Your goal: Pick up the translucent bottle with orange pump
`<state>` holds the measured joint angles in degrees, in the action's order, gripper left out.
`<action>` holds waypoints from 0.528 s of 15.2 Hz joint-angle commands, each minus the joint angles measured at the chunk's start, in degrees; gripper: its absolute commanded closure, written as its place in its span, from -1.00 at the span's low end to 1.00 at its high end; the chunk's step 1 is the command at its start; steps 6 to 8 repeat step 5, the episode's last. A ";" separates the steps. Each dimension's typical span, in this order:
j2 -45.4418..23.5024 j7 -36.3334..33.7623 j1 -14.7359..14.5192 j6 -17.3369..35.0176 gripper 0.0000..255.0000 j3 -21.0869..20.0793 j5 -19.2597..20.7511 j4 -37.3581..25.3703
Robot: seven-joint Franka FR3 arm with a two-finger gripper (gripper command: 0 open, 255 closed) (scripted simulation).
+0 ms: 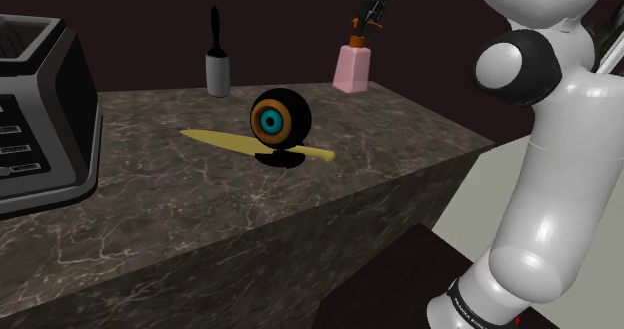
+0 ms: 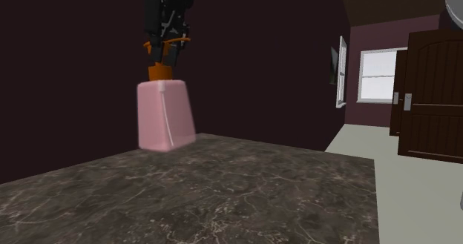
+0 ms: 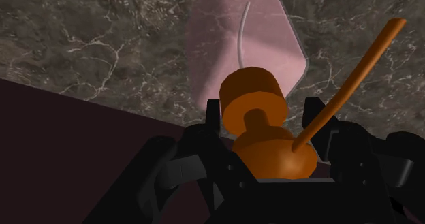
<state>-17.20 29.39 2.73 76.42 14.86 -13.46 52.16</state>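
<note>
A translucent pink bottle (image 1: pixel 352 69) with an orange pump (image 1: pixel 359 39) is held just above the back of the dark marble counter (image 1: pixel 200 192), close to its far edge. My black gripper (image 1: pixel 372 12) comes down on it from above. In the wrist view the fingers (image 3: pixel 214 117) flank the orange pump head (image 3: pixel 272 154) and collar, with the long spout (image 3: pixel 354 73) sticking out to one side. The gripper (image 3: pixel 264 117) looks shut on the pump. In the second exterior view the bottle (image 2: pixel 165 116) looks to hang just above the counter under the gripper (image 2: pixel 167 53).
A black ball-shaped object with an orange and teal ring (image 1: pixel 279 120) sits mid-counter on a yellow flat piece (image 1: pixel 230 140). A grey holder with a black brush (image 1: pixel 217 65) stands at the back. A dark toaster (image 1: pixel 40 107) occupies the shoulder view's left. The counter drops off at the front right.
</note>
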 commanded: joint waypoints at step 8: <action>-7.17 -1.03 2.96 -8.20 1.00 -0.39 -2.58 -15.35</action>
